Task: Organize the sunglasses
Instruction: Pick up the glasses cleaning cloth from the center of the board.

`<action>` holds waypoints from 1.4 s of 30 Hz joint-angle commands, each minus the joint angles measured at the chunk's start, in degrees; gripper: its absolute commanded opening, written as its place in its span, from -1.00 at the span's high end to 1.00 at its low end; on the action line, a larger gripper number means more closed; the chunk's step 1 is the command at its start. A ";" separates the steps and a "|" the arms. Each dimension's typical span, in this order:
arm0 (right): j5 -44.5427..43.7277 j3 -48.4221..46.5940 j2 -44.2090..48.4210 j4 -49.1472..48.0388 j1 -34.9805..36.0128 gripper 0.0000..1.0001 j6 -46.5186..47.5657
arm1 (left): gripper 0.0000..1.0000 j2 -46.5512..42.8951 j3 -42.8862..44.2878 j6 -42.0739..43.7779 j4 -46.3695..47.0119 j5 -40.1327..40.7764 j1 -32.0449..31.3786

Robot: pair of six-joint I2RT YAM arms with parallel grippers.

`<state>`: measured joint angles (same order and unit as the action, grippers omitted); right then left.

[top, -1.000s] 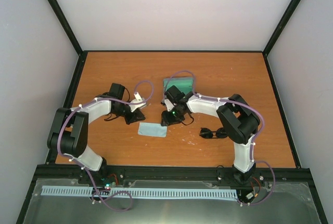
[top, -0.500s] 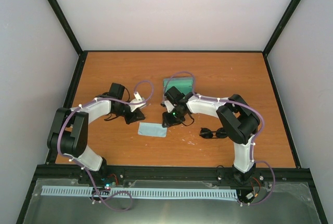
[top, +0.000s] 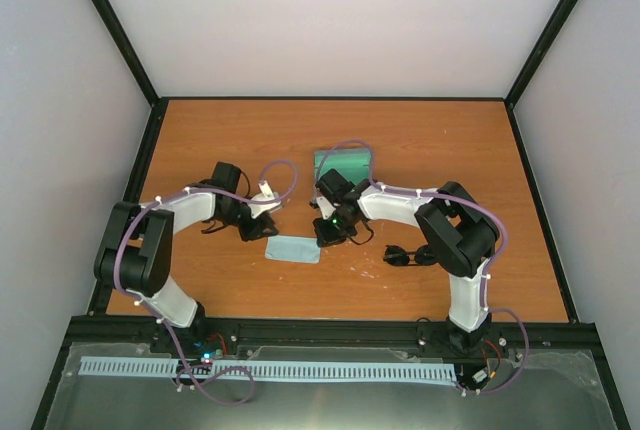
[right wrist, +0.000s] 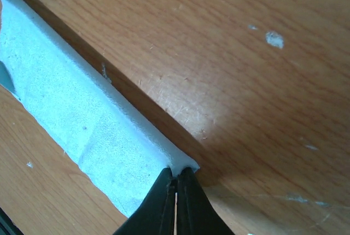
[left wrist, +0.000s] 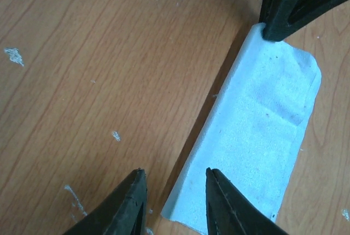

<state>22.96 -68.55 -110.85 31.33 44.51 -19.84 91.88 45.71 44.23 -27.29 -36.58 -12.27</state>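
The pale blue cloth (top: 294, 249) lies folded on the wooden table between my two grippers. My right gripper (top: 327, 235) is shut on the cloth's right corner; in the right wrist view the closed fingertips (right wrist: 176, 177) pinch the cloth (right wrist: 82, 120). My left gripper (top: 268, 231) is open at the cloth's left end; in the left wrist view it (left wrist: 175, 179) straddles the cloth's (left wrist: 257, 131) near edge, with the right gripper's finger (left wrist: 295, 0) at the far corner. The black sunglasses (top: 409, 255) lie on the table to the right, beside the right arm's elbow, apart from both grippers.
The grey-blue case with green lining (top: 343, 162) lies open behind the right gripper. Black frame rails (top: 130, 180) border the table on the left, the right and at the back. Purple cables loop over both arms.
The right gripper has shifted slightly toward the near edge at the cloth's corner. The left gripper has edged a little closer to the cloth. The sunglasses and case have not moved.
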 commanded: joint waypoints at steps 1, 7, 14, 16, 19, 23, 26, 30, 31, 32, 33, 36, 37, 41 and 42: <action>-2.62 1.10 -0.99 1.48 0.58 0.94 -0.49 | 0.34 1.00 0.01 2.72 -0.84 0.28 0.22; -3.09 1.06 -1.00 1.36 0.58 0.94 -0.70 | 0.33 2.01 -0.31 3.45 -0.87 1.27 0.23; -3.36 0.88 -1.11 1.28 0.58 0.94 -0.80 | 0.30 3.26 -1.39 4.30 0.41 3.80 0.23; -3.36 0.87 -1.00 1.28 0.58 0.95 -0.80 | 0.30 3.60 -1.52 4.29 0.69 4.15 0.23; -3.42 1.00 -0.94 1.24 0.58 0.94 -0.90 | 0.30 4.20 -1.71 4.21 1.58 4.65 0.23; -3.58 1.24 -0.71 1.28 0.58 0.95 -0.96 | 0.40 4.98 -1.95 4.24 2.05 5.02 0.21; -3.84 1.32 -0.60 1.37 0.55 0.95 -1.03 | 0.50 5.23 -2.42 4.75 1.77 5.11 0.23; -3.82 1.41 -0.75 1.26 0.58 0.95 -1.24 | 0.53 4.50 -3.48 5.27 1.10 5.03 0.23; -3.80 1.41 -0.73 1.14 0.58 0.94 -1.29 | 0.53 4.23 -3.71 5.38 0.91 4.91 0.23; -3.80 1.45 -0.73 1.09 0.58 0.94 -1.38 | 0.53 3.95 -4.01 5.39 0.66 4.78 0.23; -3.76 1.41 -0.72 1.03 0.60 0.94 -1.42 | 0.53 3.60 -4.25 5.47 0.47 4.64 0.23; -3.71 1.49 -0.78 0.93 0.58 0.94 -1.44 | 0.51 2.66 -4.71 5.63 -0.16 4.24 0.23; -3.71 1.54 -0.84 0.91 0.58 0.95 -1.44 | 0.49 2.45 -4.90 5.68 -0.18 4.36 0.23; -3.80 1.59 -0.80 0.92 0.58 0.94 -1.50 | 0.46 2.27 -5.60 6.39 -0.31 5.28 0.23; -3.80 1.60 -0.83 0.95 0.58 0.94 -1.46 | 0.48 2.25 -5.74 6.46 -0.23 5.44 0.21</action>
<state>22.04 -68.51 -110.85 31.31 44.66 -20.88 93.58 42.06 48.77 -23.55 -34.24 -12.12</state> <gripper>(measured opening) 0.028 0.269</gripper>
